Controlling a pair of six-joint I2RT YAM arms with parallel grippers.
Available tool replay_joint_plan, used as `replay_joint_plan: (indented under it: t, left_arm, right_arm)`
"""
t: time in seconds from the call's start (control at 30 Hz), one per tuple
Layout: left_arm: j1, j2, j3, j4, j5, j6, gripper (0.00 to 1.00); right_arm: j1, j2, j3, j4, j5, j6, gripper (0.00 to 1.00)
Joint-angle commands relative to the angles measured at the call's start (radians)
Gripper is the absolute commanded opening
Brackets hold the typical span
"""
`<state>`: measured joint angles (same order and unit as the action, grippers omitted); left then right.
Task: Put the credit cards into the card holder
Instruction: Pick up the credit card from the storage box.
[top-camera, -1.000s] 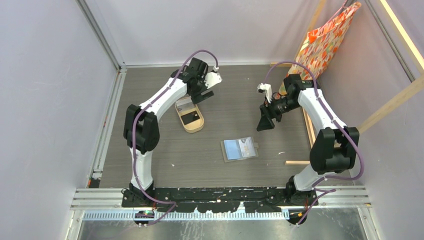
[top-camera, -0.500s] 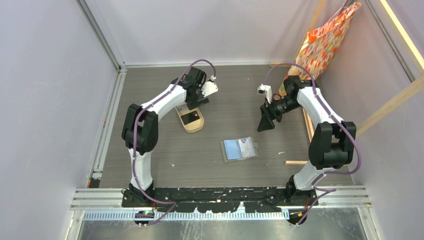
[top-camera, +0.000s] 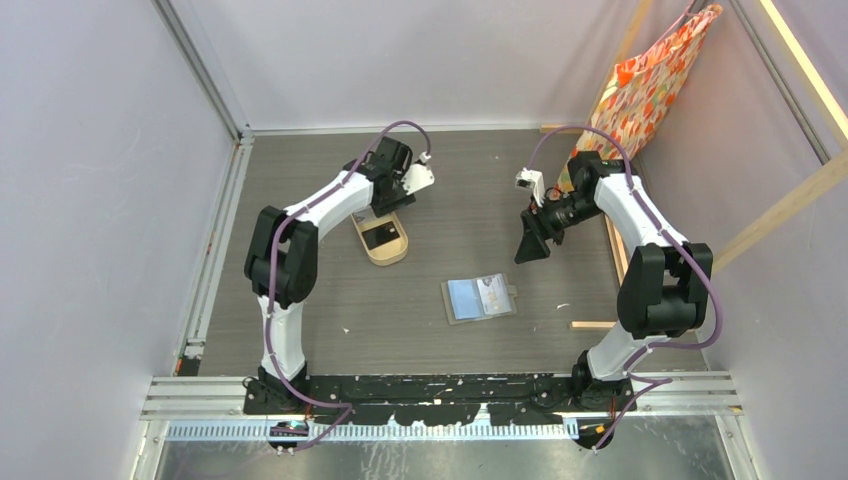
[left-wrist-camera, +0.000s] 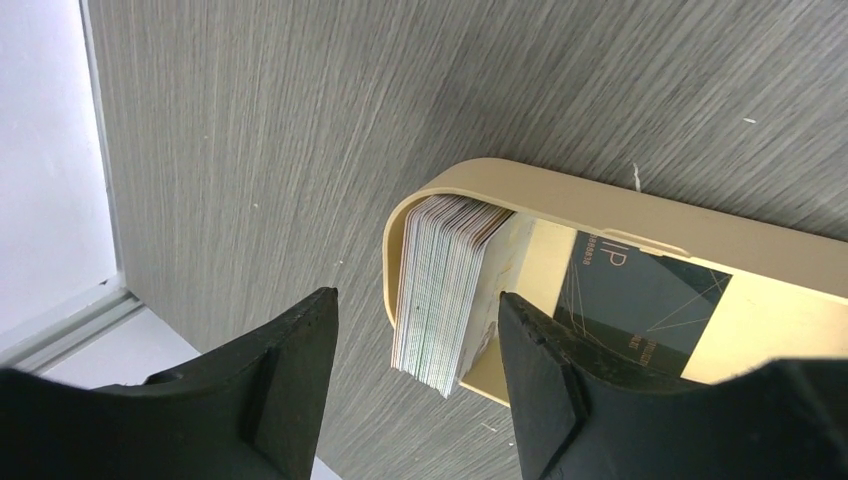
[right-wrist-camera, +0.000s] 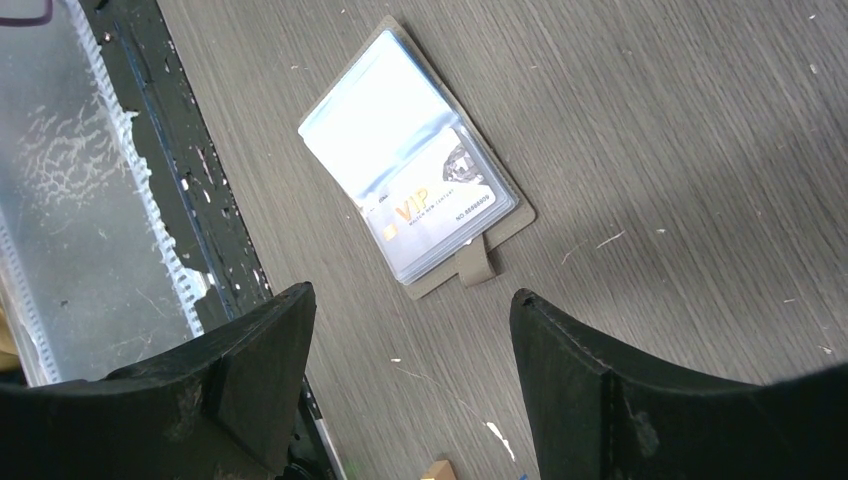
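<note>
1. The left gripper (left-wrist-camera: 415, 300) hangs partly open with nothing in its grasp. Its two fingers stand on either side of a stack of credit cards (left-wrist-camera: 440, 290) directly below it, and neither appears to touch the stack.
2. The stack stands on edge against the rounded end of the tan tray (left-wrist-camera: 640, 215). A single black card (left-wrist-camera: 640, 300) lies flat on the tray floor, beyond the gripper's right-hand finger.
3. The right gripper (right-wrist-camera: 410, 295) is spread wide and holds nothing. It hovers over the surface (right-wrist-camera: 650, 120) and looks down at the card holder (right-wrist-camera: 410, 165), which lies open and flat ahead of its fingertips, well apart from them.
4. One pale card marked VIP (right-wrist-camera: 430, 210) already sits in a clear sleeve, next to the snap tab (right-wrist-camera: 475, 262).
5. The cards are probably light, stiff and slick. Squeezing the whole stack would likely lift many at once or make them fan and slide.
6. The best hold seems to be a pinch across the flat faces near the raised upper edge, taking only the outermost card or two.
7. The soft, light holder may skid or fold shut when a card is pushed in, so the right gripper will likely need to steady it near the spine.
</note>
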<state>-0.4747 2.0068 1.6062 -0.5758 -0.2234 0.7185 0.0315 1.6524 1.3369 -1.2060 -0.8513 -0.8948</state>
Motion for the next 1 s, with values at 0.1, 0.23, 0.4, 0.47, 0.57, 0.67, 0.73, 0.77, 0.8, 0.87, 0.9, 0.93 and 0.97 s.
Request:
replay_joint_plan:
  t: [0.1, 0.23, 0.4, 0.47, 0.57, 0.67, 0.73, 0.77, 0.8, 0.87, 0.9, 0.93, 0.97]
  left_arm:
    - [0.008, 0.029, 0.031, -0.024, 0.014, 0.020, 0.60]
    - [0.010, 0.041, 0.041, -0.028, 0.003, 0.017, 0.59]
    - [0.010, 0.046, 0.037, -0.014, -0.005, 0.014, 0.54]
    - [0.010, 0.051, 0.034, -0.006, -0.016, 0.016, 0.50]
    - [0.010, 0.058, 0.033, 0.002, -0.035, 0.015, 0.48]
    - [0.010, 0.054, 0.032, 0.006, -0.044, 0.013, 0.48]
    - [0.010, 0.041, 0.027, 0.016, -0.051, 0.008, 0.47]
    - [0.010, 0.032, 0.018, 0.028, -0.054, 0.006, 0.47]
    - [0.009, 0.023, 0.010, 0.041, -0.054, 0.004, 0.47]
    - [0.008, 0.004, -0.006, 0.069, -0.056, 0.001, 0.48]
    - [0.008, -0.002, -0.012, 0.080, -0.060, 0.000, 0.48]
    - [0.008, -0.007, -0.016, 0.085, -0.066, 0.001, 0.48]
    - [0.008, -0.009, -0.017, 0.089, -0.071, -0.001, 0.48]
  right_arm:
    - [-0.006, 0.006, -0.002, -0.018, -0.028, -0.025, 0.76]
    - [-0.006, 0.008, -0.002, -0.020, -0.028, -0.026, 0.76]
    - [-0.007, 0.010, 0.001, -0.023, -0.028, -0.027, 0.76]
    - [-0.007, 0.010, 0.001, -0.025, -0.029, -0.029, 0.76]
    - [-0.008, 0.010, 0.001, -0.027, -0.029, -0.030, 0.76]
    - [-0.007, 0.008, 0.002, -0.029, -0.031, -0.032, 0.76]
    - [-0.007, 0.008, 0.001, -0.029, -0.032, -0.033, 0.75]
    - [-0.008, 0.007, 0.002, -0.029, -0.032, -0.033, 0.75]
    - [-0.009, 0.007, 0.003, -0.030, -0.032, -0.033, 0.76]
    - [-0.009, 0.007, 0.001, -0.031, -0.032, -0.033, 0.76]
    - [-0.009, 0.008, 0.001, -0.031, -0.032, -0.033, 0.76]
    - [-0.009, 0.007, 0.002, -0.031, -0.033, -0.035, 0.76]
    - [-0.009, 0.006, 0.001, -0.031, -0.034, -0.035, 0.76]
